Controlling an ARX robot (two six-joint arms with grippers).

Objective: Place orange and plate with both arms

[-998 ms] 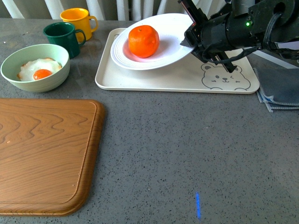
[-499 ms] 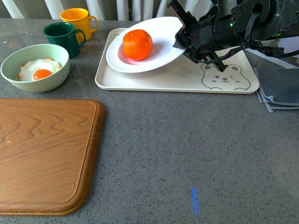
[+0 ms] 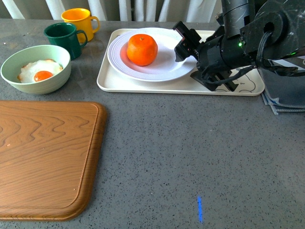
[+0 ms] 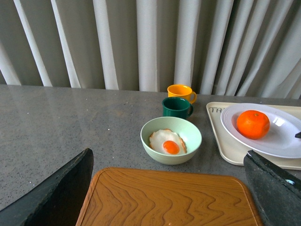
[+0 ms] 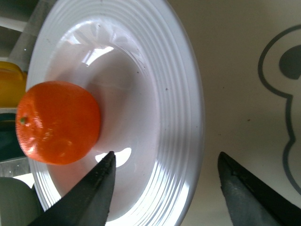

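the left gripper (image 4: 168, 154) shows only in its own wrist view, hanging above the near edge of the table with its two dark fingers spread wide and nothing between them.

in the front view, the grey speckled stone table (image 3: 190, 152) carries at far left a large brown wooden cutting board with rounded corners (image 3: 47, 157), lying flat at the near edge. behind it sits a pale green round bowl (image 3: 43, 87) holding a fried egg with an orange yolk (image 3: 39, 70). just behind the bowl stands a dark green mug (image 3: 64, 37), and behind that a yellow mug (image 3: 81, 20), the two close together.

right of the mugs lies a cream rectangular tray with a bear outline (image 3: 143, 85). the large white round plate with ridged rim (image 3: 116, 59) rests flat on the left part of this tray. the round bright orange fruit (image 3: 142, 49) sits inside the plate, left of its centre, with a small green stem spot seen in the right wrist view.

the right gripper (image 5: 165, 157) reaches over the tray to the plate's right edge. its fingers are parted, one above the plate's inner surface and one above the bare tray, with the ridged rim between them; they seem to clear the rim, though contact cannot be judged for sure.

at far right a folded grey-blue cloth (image 3: 286, 95) lies on the table just beside the tray.
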